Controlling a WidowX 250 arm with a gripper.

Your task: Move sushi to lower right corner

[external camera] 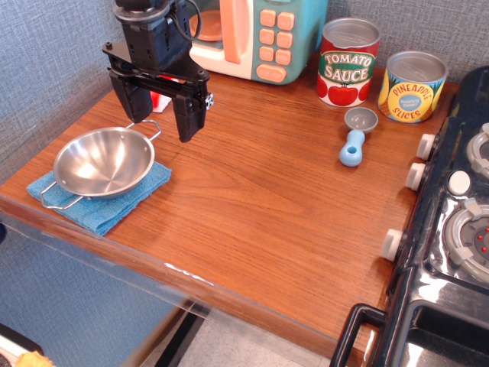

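The sushi [160, 102] is a small red and white piece on the wooden table at the back left, just behind the steel bowl. It is mostly hidden by my gripper [158, 116]. The gripper is black and open, with its fingers above and in front of the sushi. The fingers do not touch the sushi but hang higher than it. The lower right corner [321, 283] is bare reddish-brown wood beside the black stove.
A steel bowl [103, 162] sits on a blue cloth [99, 210] at the left edge. A toy microwave [260, 34], a tomato sauce can [348, 63] and a pineapple can [412, 86] stand at the back. A blue scoop [356, 136] lies near the black stove [451, 229].
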